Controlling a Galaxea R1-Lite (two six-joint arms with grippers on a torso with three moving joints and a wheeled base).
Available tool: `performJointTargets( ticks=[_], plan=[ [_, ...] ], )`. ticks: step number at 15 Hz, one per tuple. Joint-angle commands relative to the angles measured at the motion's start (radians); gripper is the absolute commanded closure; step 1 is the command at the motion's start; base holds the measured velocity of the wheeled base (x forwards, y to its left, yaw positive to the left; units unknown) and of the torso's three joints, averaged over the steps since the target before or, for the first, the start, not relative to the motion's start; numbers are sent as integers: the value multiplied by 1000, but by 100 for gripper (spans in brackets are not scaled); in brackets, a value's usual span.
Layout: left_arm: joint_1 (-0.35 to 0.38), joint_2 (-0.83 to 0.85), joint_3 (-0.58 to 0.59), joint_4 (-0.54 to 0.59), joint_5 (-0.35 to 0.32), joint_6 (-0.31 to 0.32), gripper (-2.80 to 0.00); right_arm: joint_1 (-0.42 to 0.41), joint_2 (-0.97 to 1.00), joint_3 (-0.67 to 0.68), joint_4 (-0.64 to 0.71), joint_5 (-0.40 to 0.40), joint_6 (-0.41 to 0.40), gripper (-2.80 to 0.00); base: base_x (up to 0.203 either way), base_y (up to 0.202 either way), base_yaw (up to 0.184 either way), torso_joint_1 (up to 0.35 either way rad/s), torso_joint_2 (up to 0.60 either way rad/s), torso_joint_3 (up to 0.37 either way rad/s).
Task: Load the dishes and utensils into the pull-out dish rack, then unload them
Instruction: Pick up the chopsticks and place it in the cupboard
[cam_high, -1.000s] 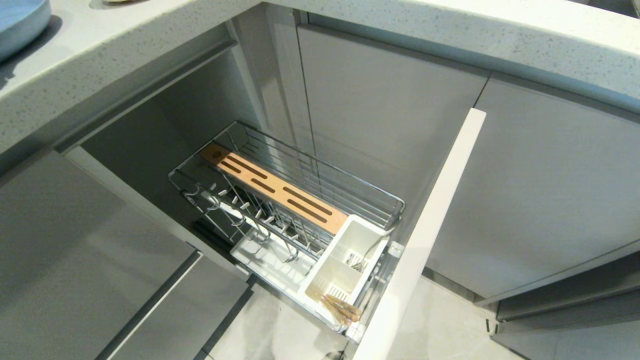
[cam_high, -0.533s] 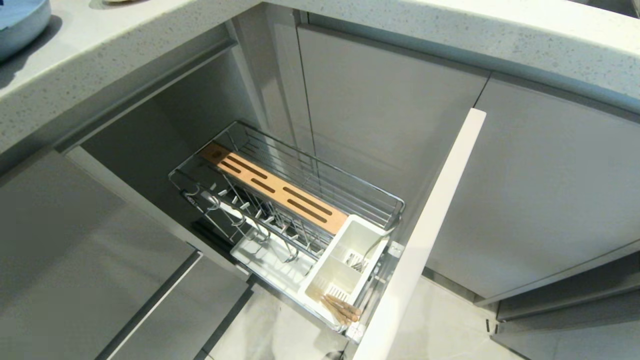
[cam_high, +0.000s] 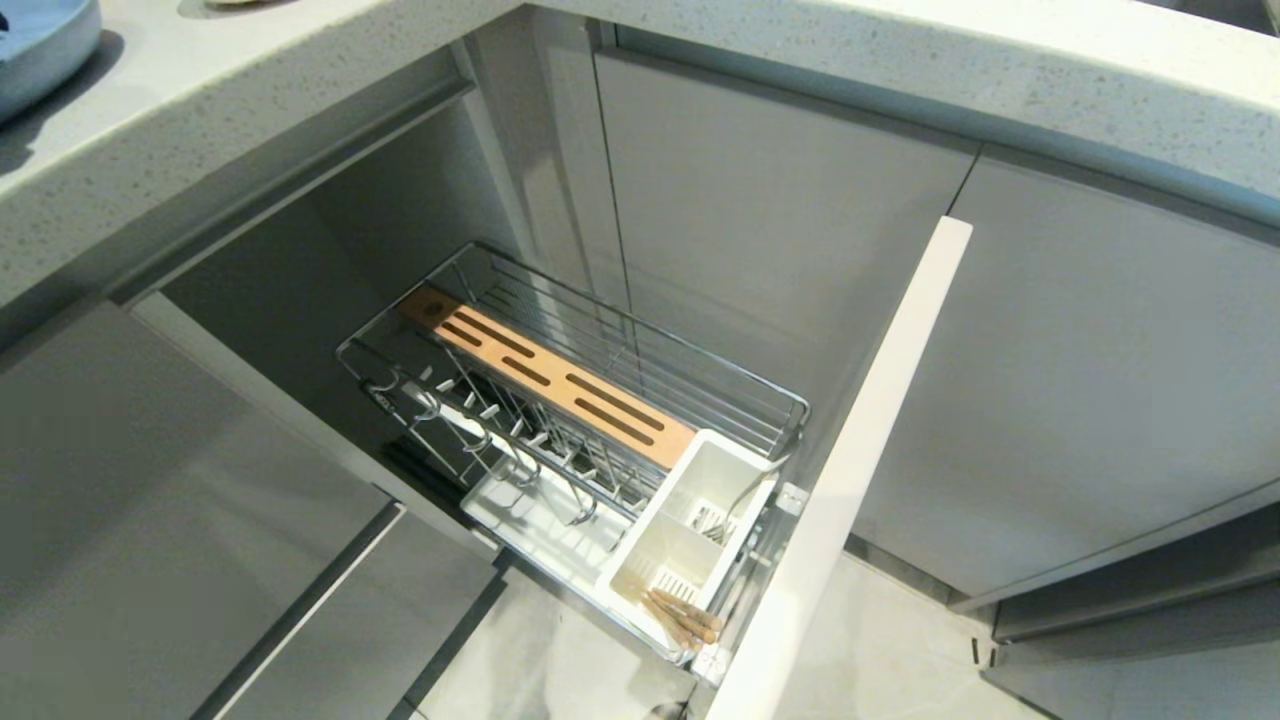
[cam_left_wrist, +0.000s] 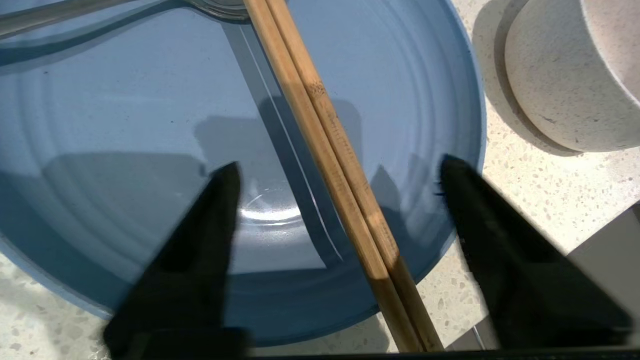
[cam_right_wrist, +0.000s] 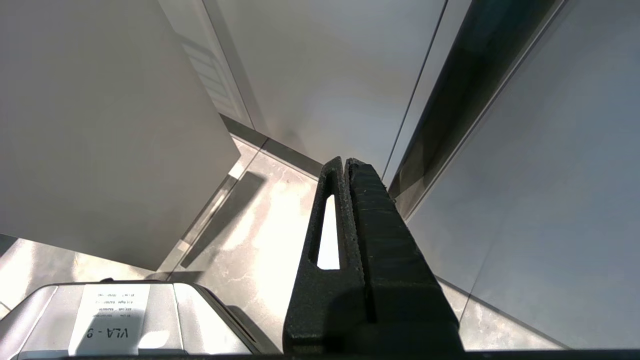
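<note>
A pale blue plate (cam_left_wrist: 150, 125) rests on the speckled countertop, and in the head view only its edge (cam_high: 40, 40) shows at the far left. A pair of wooden chopsticks (cam_left_wrist: 320, 115) lies across it, beside a silver spoon (cam_left_wrist: 60, 12). My left gripper (cam_left_wrist: 339, 167) hovers open just above the plate, one finger on each side of the chopsticks, touching nothing. The white bowl (cam_left_wrist: 560, 85) stands next to the plate. The pull-out dish rack (cam_high: 600, 400) is drawn out, and more chopsticks (cam_high: 685, 617) stand in its white caddy (cam_high: 690, 530). My right gripper (cam_right_wrist: 345, 162) is shut and empty, hanging parked over the floor.
The rack's grey front panel (cam_high: 850, 470) juts out to the rack's right. The countertop edge (cam_high: 250, 110) overhangs the open cabinet. Closed grey cabinet doors (cam_high: 1100, 380) flank the opening. Part of my base (cam_right_wrist: 115, 320) shows low over the tiled floor.
</note>
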Motion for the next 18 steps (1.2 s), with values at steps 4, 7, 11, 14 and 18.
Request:
performJointTargets(
  ticks=[4,7,11,14,18],
  plan=[
    [0,-1,1,3,9,-3,0,0,-4,2,0,0,0,0,0,0,0,0,0,0],
    [0,-1,-1,3,9,-3,0,0,-4,2,0,0,0,0,0,0,0,0,0,0],
    [2,2,-1,3,14,-3,0,0,-3,2,0,0,0,0,0,0,0,0,0,0],
    [2,-9,-2,0,41,-3,0,0,-4,2,0,0,1,0,0,0,0,0,0,0],
    [2,-52,-4,-31,72,-3,0,0,-3,2,0,0,0,0,0,0,0,0,0,0]
  ],
)
